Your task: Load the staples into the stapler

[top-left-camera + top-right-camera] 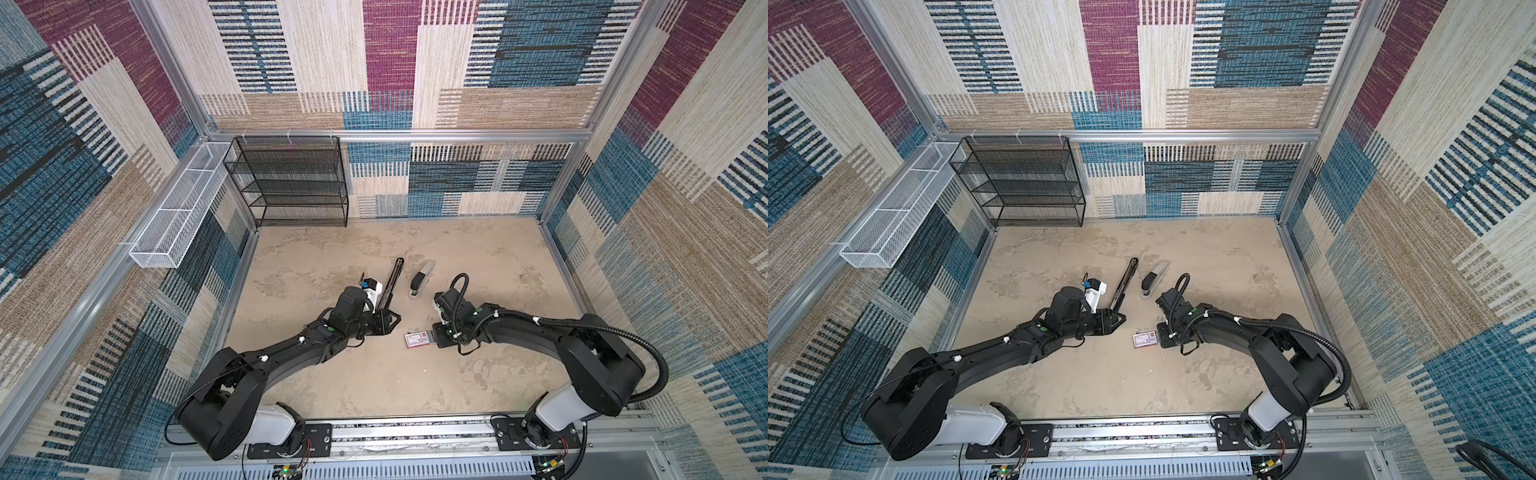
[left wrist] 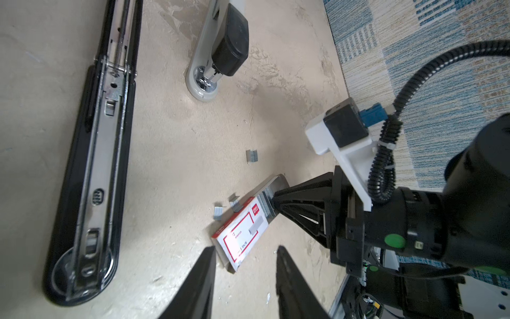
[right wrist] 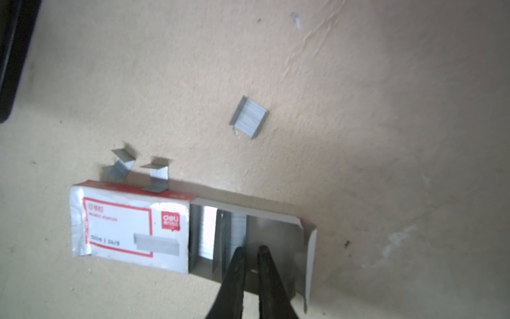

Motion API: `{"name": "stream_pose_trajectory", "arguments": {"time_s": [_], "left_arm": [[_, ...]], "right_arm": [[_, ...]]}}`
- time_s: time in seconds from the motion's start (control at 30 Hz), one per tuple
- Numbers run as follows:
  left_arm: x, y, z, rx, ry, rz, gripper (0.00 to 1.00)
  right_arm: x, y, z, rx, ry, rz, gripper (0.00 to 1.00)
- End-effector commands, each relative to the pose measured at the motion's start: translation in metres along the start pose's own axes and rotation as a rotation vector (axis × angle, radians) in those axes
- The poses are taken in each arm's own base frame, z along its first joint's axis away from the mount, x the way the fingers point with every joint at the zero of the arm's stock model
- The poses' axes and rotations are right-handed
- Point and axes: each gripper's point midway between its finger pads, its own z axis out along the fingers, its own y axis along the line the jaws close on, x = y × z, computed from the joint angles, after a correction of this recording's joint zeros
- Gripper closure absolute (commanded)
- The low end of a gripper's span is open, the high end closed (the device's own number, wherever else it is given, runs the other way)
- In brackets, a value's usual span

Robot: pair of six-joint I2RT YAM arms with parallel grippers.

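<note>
A long black stapler lies opened flat, its metal staple channel facing up. The red-and-white staple box lies in front of it, its grey inner tray slid out with rows of staples inside. Three short loose staple strips lie on the table: one apart, two by the box edge. My right gripper reaches into the tray beside the staples, jaws almost together, nothing visible between them. My left gripper hovers open near the box's other end.
A grey-and-black stapler stands closed just right of the black one. A black mesh shelf stands at the back left and a white mesh basket hangs on the left wall. Patterned walls enclose the beige table.
</note>
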Motion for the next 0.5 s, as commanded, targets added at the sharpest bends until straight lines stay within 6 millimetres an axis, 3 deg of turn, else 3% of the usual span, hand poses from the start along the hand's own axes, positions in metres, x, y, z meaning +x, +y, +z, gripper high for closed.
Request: {"name": "stream_pose_trajectory", "arguments": {"time_s": [0.0, 0.13, 0.47], "left_arm": [[-0.0037, -0.0059, -0.0005, 0.031, -0.015, 0.001, 0.6], [-0.0043, -0.0057, -0.0006, 0.033, -0.015, -0.002, 0.6], [-0.0046, -0.0042, 0.0002, 0.034, -0.014, -0.008, 0.6]], "right_arm": [[0.0095, -0.0066, 0.0024, 0.047, 0.038, 0.004, 0.86], [0.0086, -0.004, 0.0018, 0.05, 0.035, 0.003, 0.87], [0.0037, 0.0023, -0.0023, 0.043, 0.022, -0.003, 1.0]]}}
